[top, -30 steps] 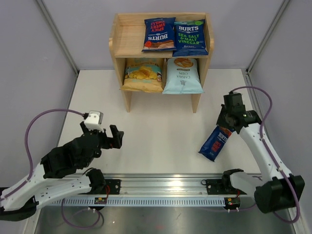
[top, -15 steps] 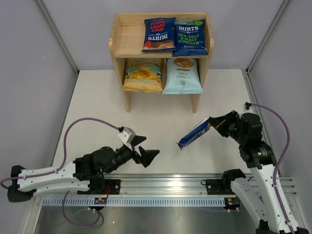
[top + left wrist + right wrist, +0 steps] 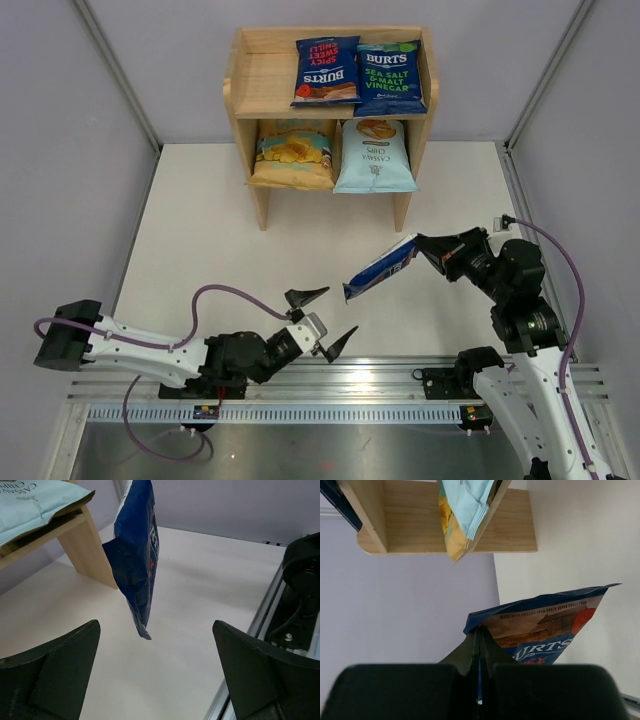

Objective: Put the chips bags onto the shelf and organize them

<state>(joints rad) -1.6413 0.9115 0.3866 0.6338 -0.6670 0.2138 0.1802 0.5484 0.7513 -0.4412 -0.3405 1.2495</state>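
The wooden shelf (image 3: 247, 92) stands at the back, with two dark blue BURTS bags (image 3: 327, 70) (image 3: 391, 78) on its upper tier. On the lower tier lie a yellow-and-teal bag (image 3: 293, 152) and a pale blue cassava bag (image 3: 374, 155). My right gripper (image 3: 424, 245) is shut on the edge of a third BURTS bag (image 3: 380, 270) and holds it in the air over the table. The right wrist view shows that bag (image 3: 545, 635) pinched in the gripper (image 3: 479, 636). My left gripper (image 3: 340, 310) is open and empty, raised near the front. The hanging bag (image 3: 137, 555) is just beyond the left gripper (image 3: 155, 625).
A metal rail (image 3: 330, 392) carrying both arm bases runs along the near edge. Grey walls close the table on the left, right and back. In the left wrist view the shelf's leg (image 3: 90, 555) is at left and the right arm's base (image 3: 302, 575) at right.
The right gripper has lifted the BURTS bag and swung it left toward the table's middle. The left arm has reached right, its open gripper now just in front of the bag's free end.
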